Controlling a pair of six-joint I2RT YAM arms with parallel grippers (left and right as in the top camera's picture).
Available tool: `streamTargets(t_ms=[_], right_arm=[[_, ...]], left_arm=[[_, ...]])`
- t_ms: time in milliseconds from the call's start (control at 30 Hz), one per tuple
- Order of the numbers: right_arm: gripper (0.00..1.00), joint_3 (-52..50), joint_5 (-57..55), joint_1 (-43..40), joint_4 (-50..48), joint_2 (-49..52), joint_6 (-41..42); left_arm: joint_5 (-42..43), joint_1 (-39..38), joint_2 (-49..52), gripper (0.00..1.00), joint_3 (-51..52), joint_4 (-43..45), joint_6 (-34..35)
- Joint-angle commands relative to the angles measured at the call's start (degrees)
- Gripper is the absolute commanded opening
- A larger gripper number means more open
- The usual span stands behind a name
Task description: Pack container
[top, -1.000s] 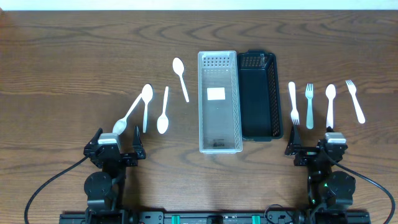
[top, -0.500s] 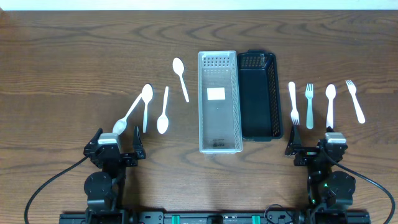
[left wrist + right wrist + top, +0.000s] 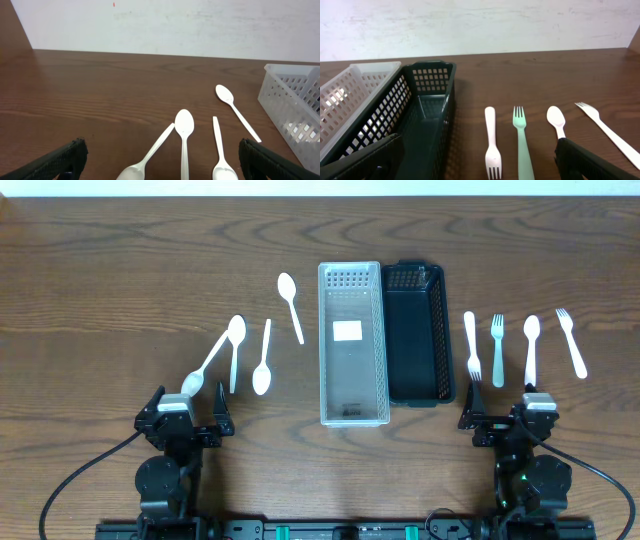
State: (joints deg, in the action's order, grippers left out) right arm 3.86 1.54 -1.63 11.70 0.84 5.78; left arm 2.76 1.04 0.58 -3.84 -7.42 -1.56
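Left gripper (image 3: pixel 187 418) and right gripper (image 3: pixel 503 420) sit at the near table edge, jaws wide apart. Clear basket (image 3: pixel 323 350) and black basket (image 3: pixel 447 340) stand side by side mid-table. Spoons (image 3: pixel 264 356) lie left, forks (image 3: pixel 498 350) right. The wrist views cut off the fingers and the nearest cutlery ends.

On the worktop (image 3: pixel 120 270), the left container (image 3: pixel 322 340) sits just beside the right container (image 3: pixel 412 277). Four spoons (image 3: pixel 262 360) lie to their left, three forks (image 3: pixel 498 350) and a lone spoon (image 3: pixel 531 345) to their right.

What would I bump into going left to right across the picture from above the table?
Tilted spoon → second spoon → third spoon → fourth spoon → clear basket → black basket → white fork → green fork → white spoon → last white fork.
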Motion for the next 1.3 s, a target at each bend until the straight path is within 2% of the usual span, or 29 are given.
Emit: streamTargets(t_ms=[0, 300, 500, 600, 733, 800, 900, 1033, 1200, 1267], right_arm=[[0.99, -0.39, 0.2, 0.63, -0.17, -0.52, -0.72], [0.99, -0.39, 0.46, 0.63, -0.17, -0.52, -0.46], [0.99, -0.37, 1.9, 0.63, -1.29, -0.52, 8.74], [0.99, 0.61, 8.0, 0.63, -4.04, -0.5, 5.9], [0.99, 6.8, 3.72, 0.46, -4.37, 2.05, 2.62], [0.99, 12.92, -1.77, 0.46, -0.76, 6.43, -0.5], [0.99, 24.04, -8.79, 0.07, 9.31, 15.8, -0.74], [0.99, 44.39, -8.02, -2.47, 28.09, 34.4, -0.83], [0.99, 71.04, -5.6, -5.53, 49.37, 58.12, -8.61], [0.99, 78.71, -5.6, -5.53, 55.8, 64.61, -8.59]], left_arm=[[-0.35, 0.28, -0.28, 0.98, 1.68, -0.59, -0.76], [-0.35, 0.28, -0.28, 0.98, 1.68, -0.59, -0.79], [-0.37, 0.28, -0.28, 0.98, 1.68, -0.59, -0.76], [-0.37, 0.28, -0.28, 0.98, 1.68, -0.59, -0.76], [-0.35, 0.28, -0.28, 0.98, 1.68, -0.59, -0.76], [-0.35, 0.28, -0.28, 0.98, 1.68, -0.59, -0.76], [-0.35, 0.28, -0.28, 0.98, 1.68, -0.59, -0.76], [-0.37, 0.28, -0.28, 0.98, 1.68, -0.59, -0.79], [-0.37, 0.28, -0.28, 0.98, 1.68, -0.59, -0.79], [-0.35, 0.28, -0.28, 0.98, 1.68, -0.59, -0.76]])
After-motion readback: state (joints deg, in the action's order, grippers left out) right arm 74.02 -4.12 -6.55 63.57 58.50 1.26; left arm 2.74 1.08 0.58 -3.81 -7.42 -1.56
